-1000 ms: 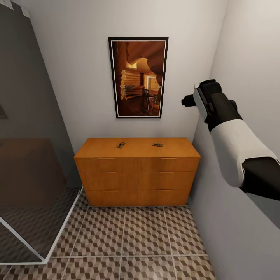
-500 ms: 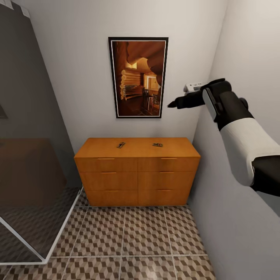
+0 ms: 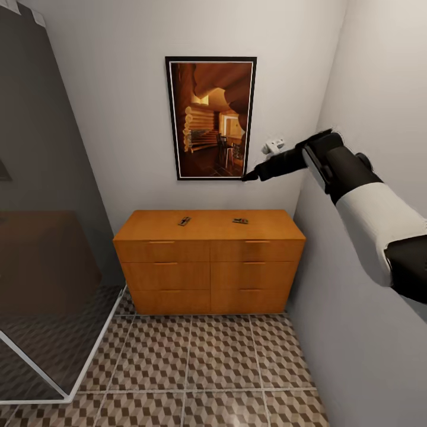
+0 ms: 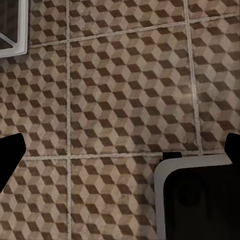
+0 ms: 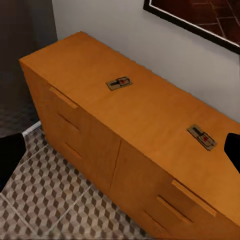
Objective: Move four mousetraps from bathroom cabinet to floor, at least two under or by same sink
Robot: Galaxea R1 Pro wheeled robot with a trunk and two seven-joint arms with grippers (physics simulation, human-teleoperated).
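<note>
Orange-brown wooden cabinet (image 3: 209, 261) against a pale wall, standing on the cube-patterned bathroom floor (image 3: 201, 367). Two mousetraps on its flat top, well apart: one mousetrap (image 3: 184, 221) toward the left side, another mousetrap (image 3: 240, 221) toward the right side. Both below and ahead of the right claw (image 3: 252, 175), held high in front of a framed picture (image 3: 210, 117) and close to the side wall. In the right wrist view, the same two traps (image 5: 119, 82) and (image 5: 202, 137) lying flat between the dark fingertip edges, so fingers apparently spread, nothing gripped. Left claw (image 4: 120, 150) aimed down at bare tiles, fingertips wide apart, released, beside the robot's own base (image 4: 197, 197). Glass shower screen (image 3: 47, 196) off to the left.

Likely risks: traps tiny and thin, so a descent slightly off could nudge one along the top or pinch only its wire; elbow near the side wall could scrape it while reaching down. Only two traps visible; others perhaps in the drawers.
</note>
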